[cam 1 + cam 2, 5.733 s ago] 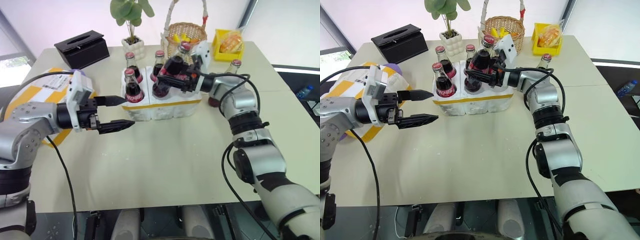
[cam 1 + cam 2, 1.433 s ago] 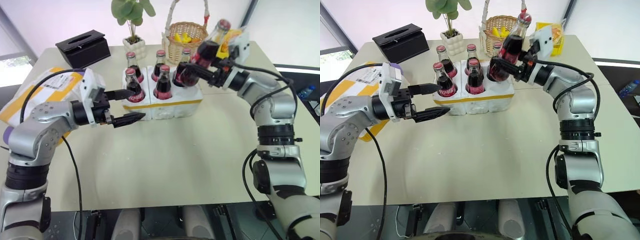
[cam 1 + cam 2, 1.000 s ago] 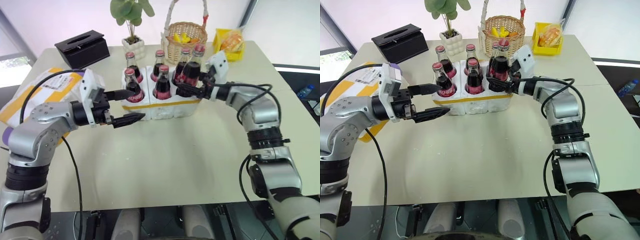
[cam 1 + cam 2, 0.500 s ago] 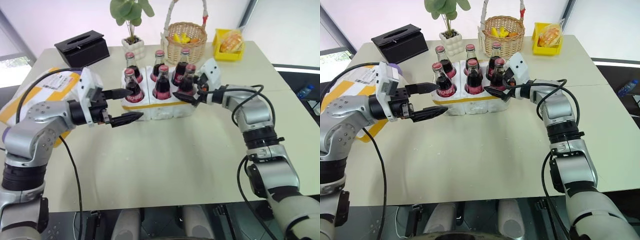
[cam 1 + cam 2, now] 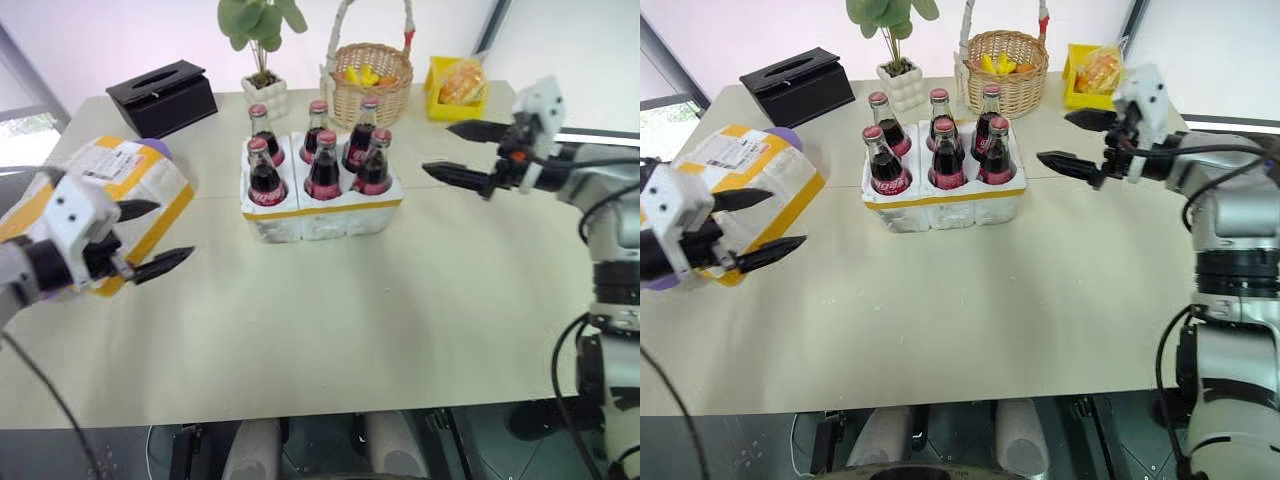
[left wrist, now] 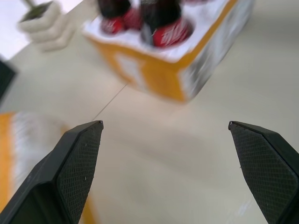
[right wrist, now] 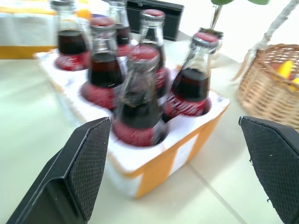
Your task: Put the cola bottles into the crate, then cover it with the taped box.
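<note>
Right eye view: six cola bottles (image 5: pixel 946 152) seated upright in the crate (image 5: pixel 945 200) at table centre; taped box (image 5: pixel 745 185) at the crate's nine o'clock, near the table edge; left gripper (image 5: pixel 758 222) spread wide and empty just before the box; right gripper (image 5: pixel 1084 140) spread wide and empty at the crate's three o'clock. Risks, as judged: box large and smooth, may slip from a two-finger pinch; lowered tilted or off-centre, its rim could catch red caps and topple bottles; wicker basket (image 5: pixel 1006 62) at twelve o'clock crowds the approach.
</note>
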